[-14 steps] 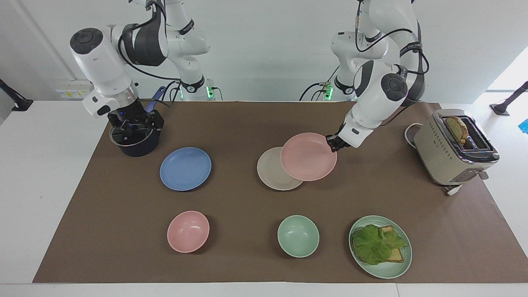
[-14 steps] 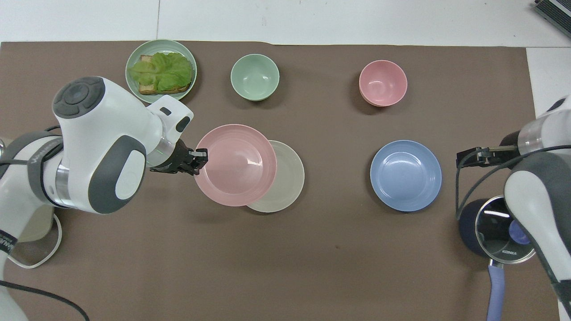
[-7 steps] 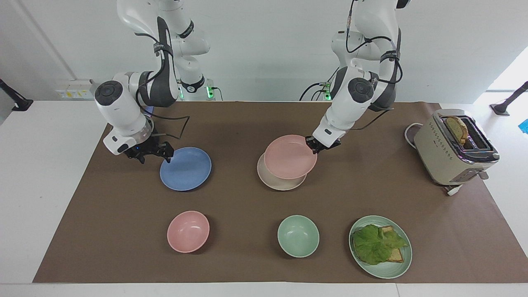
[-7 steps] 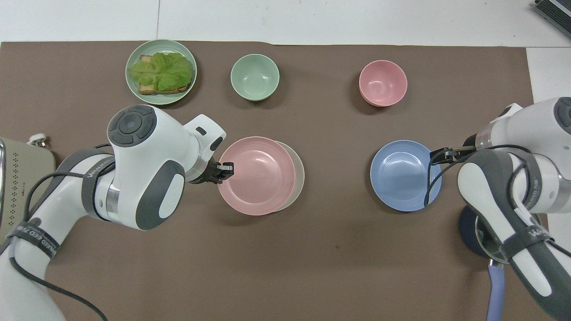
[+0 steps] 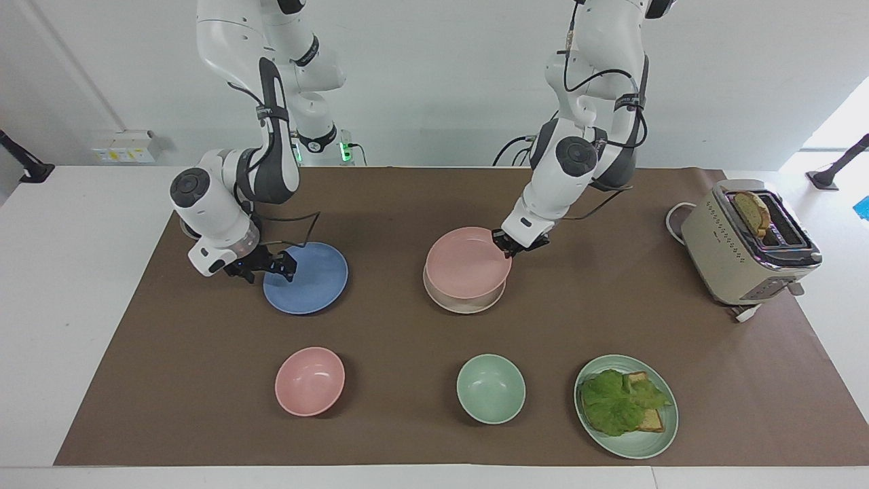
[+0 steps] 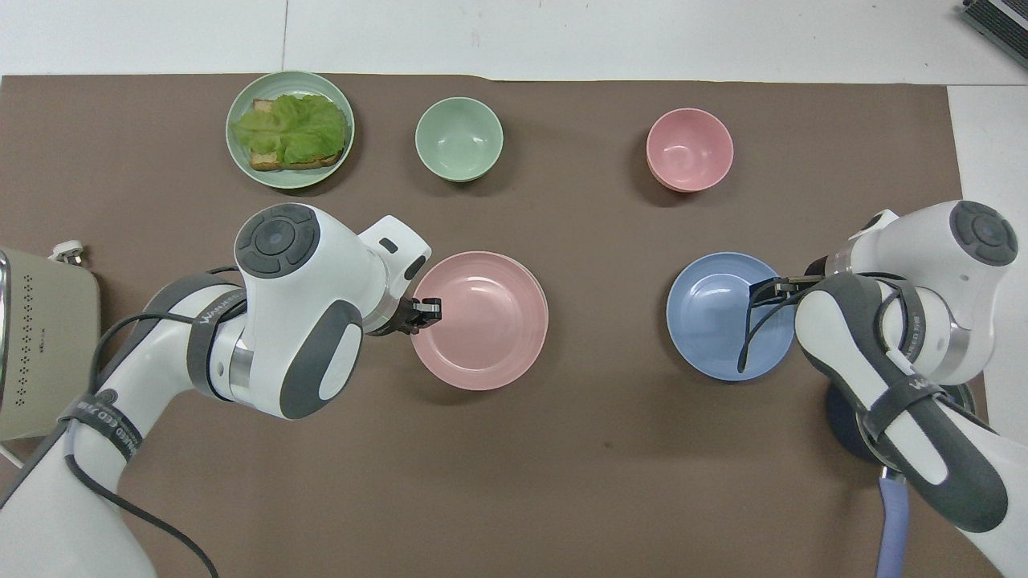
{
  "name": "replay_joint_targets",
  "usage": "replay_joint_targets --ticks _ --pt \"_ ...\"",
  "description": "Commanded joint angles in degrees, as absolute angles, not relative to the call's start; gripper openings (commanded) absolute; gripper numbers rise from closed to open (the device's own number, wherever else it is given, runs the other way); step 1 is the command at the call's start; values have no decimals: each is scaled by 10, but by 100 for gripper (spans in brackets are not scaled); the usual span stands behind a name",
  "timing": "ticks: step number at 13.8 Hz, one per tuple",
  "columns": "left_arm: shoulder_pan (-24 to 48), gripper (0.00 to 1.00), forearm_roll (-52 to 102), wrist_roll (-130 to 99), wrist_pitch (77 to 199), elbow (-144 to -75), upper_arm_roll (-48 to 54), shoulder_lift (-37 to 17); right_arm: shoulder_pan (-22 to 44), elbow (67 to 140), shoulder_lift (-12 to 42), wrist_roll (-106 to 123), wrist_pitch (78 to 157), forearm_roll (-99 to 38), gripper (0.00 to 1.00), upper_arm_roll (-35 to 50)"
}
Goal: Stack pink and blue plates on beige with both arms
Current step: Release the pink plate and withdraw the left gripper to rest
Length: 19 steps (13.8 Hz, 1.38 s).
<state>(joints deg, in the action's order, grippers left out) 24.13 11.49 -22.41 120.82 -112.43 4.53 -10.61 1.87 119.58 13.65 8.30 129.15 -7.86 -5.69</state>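
Pink plate [image 5: 467,263] sits over the beige plate [image 5: 464,303], rim pinched by the left gripper [image 5: 508,246]. Blue plate [image 5: 307,278] lies unstacked toward the right arm's end; right gripper [image 5: 273,266], jaws wide, at its rim. 1 of 2 nearly placed.

A pink bowl [image 5: 309,381], green bowl [image 5: 491,388] and lettuce-toast plate [image 5: 626,406] line the table's edge farthest from the robots; a toaster [image 5: 750,241] stands at the left arm's end.

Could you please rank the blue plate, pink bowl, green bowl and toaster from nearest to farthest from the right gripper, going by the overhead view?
From the right gripper, open over the plate's rim:
1. Blue plate, right under it.
2. Pink bowl, farther from the robots.
3. Green bowl, mid-table, also farther from the robots.
4. Toaster, at the left arm's end.
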Motion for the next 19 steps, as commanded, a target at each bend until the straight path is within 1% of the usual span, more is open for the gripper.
replay_joint_targets --ticks 1,4,5,6,7,8,9,10,11,12,14,16,19 --pt "259 0 125 -233 1222 -1137 35 -96 10 1205 136 111 1304 -97 100 -54" --pt "255 0 125 -226 1235 -1136 35 -98 4 1205 141 120 1309 -98 100 -54" --pt "251 9 125 -223 1236 -1135 35 -100 4 1205 141 120 1309 -98 92 -54" --pt "250 57 125 -223 1236 -1135 35 -100 4 1205 141 119 1309 -98 79 -54" --pt "250 77 125 -224 1236 -1135 34 -100 4 1205 141 118 1309 -98 66 -54" --pt "250 92 125 -224 1235 -1135 34 -100 4 1204 142 118 1308 -98 54 -54" --pt "251 100 125 -228 1235 -1135 34 -100 4 1204 142 118 1308 -98 42 -54" --pt "251 100 125 -232 1235 -1135 34 -100 4 1204 142 117 1307 -98 27 -54" --pt "250 100 125 -233 1233 -1132 34 -100 4 1203 142 114 1307 -98 10 -54" --pt "250 100 125 -233 1228 -1130 33 -100 5 1201 143 114 1306 -98 0 -54" --pt "245 100 120 -226 1224 -1122 29 -101 6 1196 144 113 1298 -98 0 -54" --pt "208 100 113 -219 1198 -1103 27 -97 7 1183 141 114 1286 -98 0 -54" --pt "144 100 65 -178 1137 -1056 27 -92 8 1139 124 113 1204 -98 0 -54"
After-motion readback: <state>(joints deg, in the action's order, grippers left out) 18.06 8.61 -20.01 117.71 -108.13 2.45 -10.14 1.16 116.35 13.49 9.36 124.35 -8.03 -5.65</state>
